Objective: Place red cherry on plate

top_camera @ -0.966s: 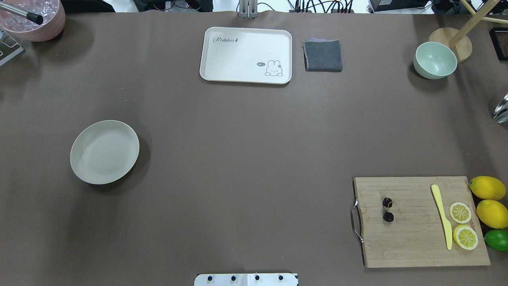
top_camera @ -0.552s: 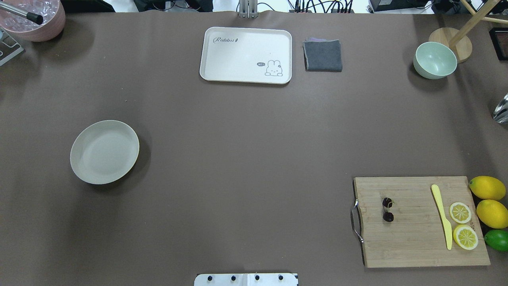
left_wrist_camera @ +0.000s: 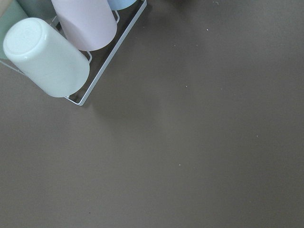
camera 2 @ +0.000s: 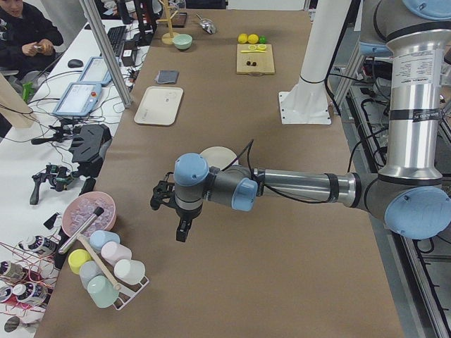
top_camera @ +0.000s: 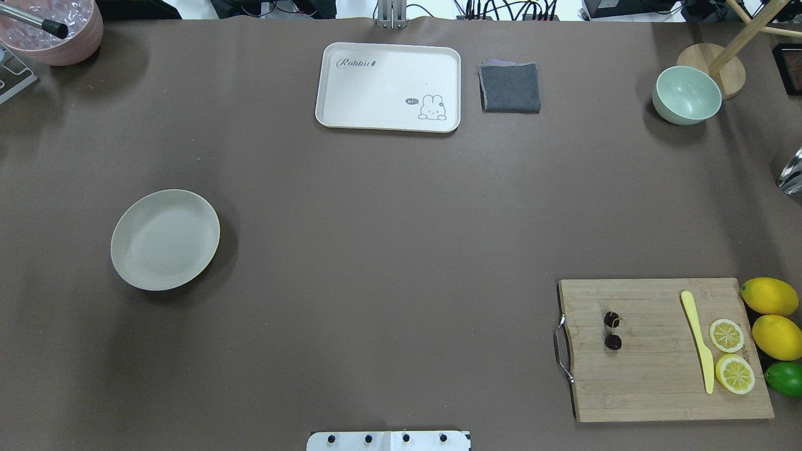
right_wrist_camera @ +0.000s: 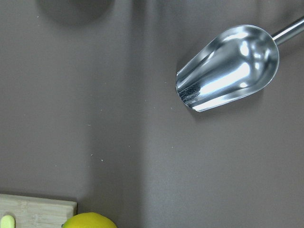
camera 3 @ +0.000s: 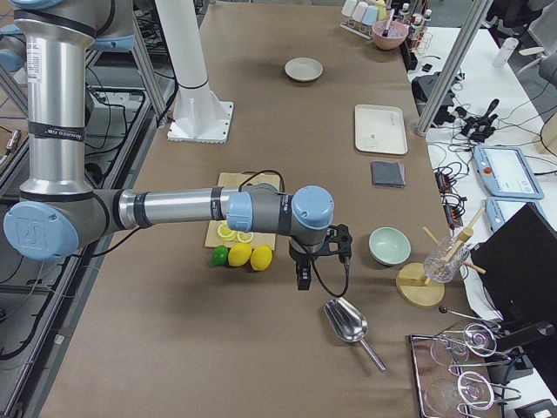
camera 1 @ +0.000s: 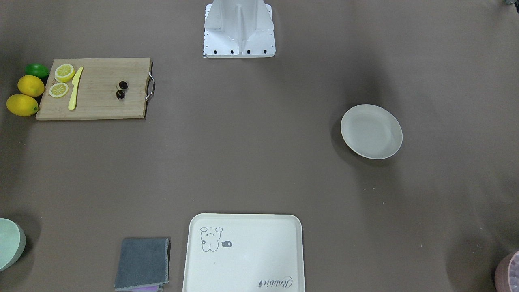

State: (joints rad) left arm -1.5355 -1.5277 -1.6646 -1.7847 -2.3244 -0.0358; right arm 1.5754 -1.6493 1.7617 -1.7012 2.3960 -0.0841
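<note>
— What is sitting over on the left?

— The left arm is reaching out low over the bench (top_camera: 376, 263), between the cup rack (left_wrist_camera: 102, 71) and the plate (top_camera: 165, 240). Its fingers (camera 2: 182, 230) are pointing down, and I cannot tell whether they are spread or pinched.

— And going rightwards?

— The tray (top_camera: 388, 81) and a folded grey cloth (top_camera: 510, 88) are lying side by side at the far edge. Nearer the robot, the red cherry (top_camera: 613, 341) is resting on the cutting board (top_camera: 651, 388), towards its handle end and well apart from the plate. A yellow knife (top_camera: 698, 341) and two lemon slices (top_camera: 727, 335) are lying further right on the board. Two lemons (top_camera: 769, 295) and a lime (top_camera: 784, 378) are sitting just beside its right edge.

— And the right arm?

— It is hanging past the lemons, near a metal scoop (right_wrist_camera: 228, 66). Its fingers (camera 3: 302, 277) are pointing down too, and I cannot tell how they are set.
</note>
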